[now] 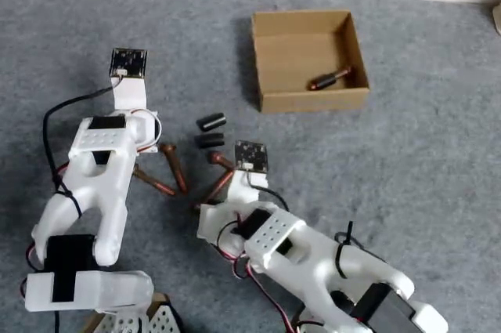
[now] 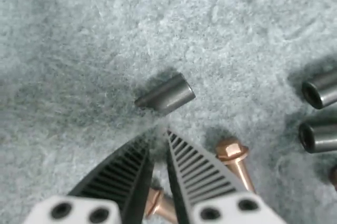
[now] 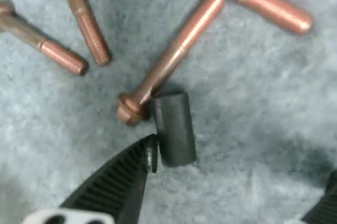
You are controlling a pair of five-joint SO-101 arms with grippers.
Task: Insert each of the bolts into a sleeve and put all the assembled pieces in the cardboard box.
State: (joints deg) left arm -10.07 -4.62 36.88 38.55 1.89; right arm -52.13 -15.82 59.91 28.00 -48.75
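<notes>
Sleeve [image 3: 175, 128] touching bolt head [image 3: 129, 110], three other bolts [image 3: 84, 21] lying near

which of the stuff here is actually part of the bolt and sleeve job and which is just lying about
Part of the job: cardboard box; assembled piece inside it; loose bolts; loose sleeves.

Just lying about: grey mat; pale object at the mat's far edge, too cut off to identify.
</notes>
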